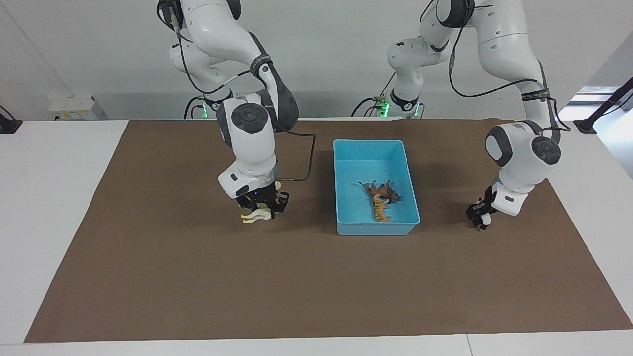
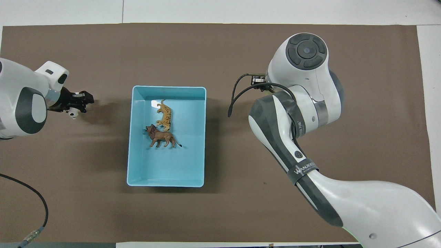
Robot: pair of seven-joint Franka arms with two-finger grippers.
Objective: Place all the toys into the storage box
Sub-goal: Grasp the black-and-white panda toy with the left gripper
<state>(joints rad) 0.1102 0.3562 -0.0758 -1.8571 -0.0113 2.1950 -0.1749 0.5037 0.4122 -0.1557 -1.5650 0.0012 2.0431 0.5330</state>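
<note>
The light-blue storage box stands mid-mat, and two toys lie inside it: the orange striped tiger and the brown animal. My right gripper hangs well above the mat beside the box, toward the right arm's end, shut on the cream-white horse. The right arm's wrist hides both in the overhead view. Toward the left arm's end, my left gripper is low over the mat, shut on the black-and-white panda.
A brown mat covers most of the white table. A black cable loops off the right arm's wrist toward the box. Another cable trails over the mat's corner near the left arm's base.
</note>
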